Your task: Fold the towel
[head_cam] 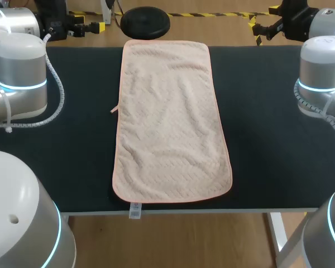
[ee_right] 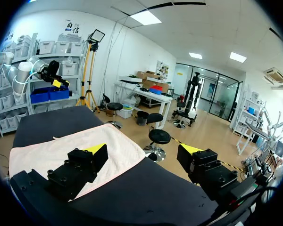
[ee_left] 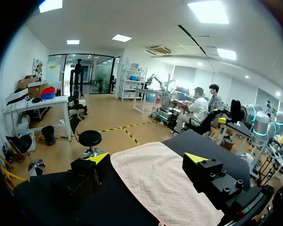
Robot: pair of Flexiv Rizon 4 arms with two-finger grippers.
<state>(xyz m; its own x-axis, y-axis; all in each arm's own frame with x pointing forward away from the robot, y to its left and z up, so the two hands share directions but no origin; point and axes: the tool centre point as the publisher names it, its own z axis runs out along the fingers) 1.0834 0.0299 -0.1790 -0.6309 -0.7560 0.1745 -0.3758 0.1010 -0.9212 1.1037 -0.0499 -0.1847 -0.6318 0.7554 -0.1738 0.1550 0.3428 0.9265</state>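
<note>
Left gripper (ee_left: 147,157) is hanging off the table's far left corner, jaws spread wide and gripping nothing. Ahead of and below those jaws the towel (head_cam: 170,123) is lying flat and unfolded, one rounded corner showing just beside a yellow tip. A strip of bare black table (head_cam: 268,139) is running between the jaws and the towel's long edge, so there is open room on this side. The towel itself is stretching lengthwise down the middle, its far end at the table's far edge and its near end at the near edge. A small loop (head_cam: 114,109) is sticking out of its left edge and a white tag (head_cam: 134,210) is dangling over the front. More bare table is lying open to its right. Right gripper (ee_right: 143,149) is hanging off the far right corner, jaws also spread wide and empty. The towel is sitting off to one side of them, partly hidden behind one finger. From overhead both grippers are easy to make out, and the arm links are cutting off the table's corners.
</note>
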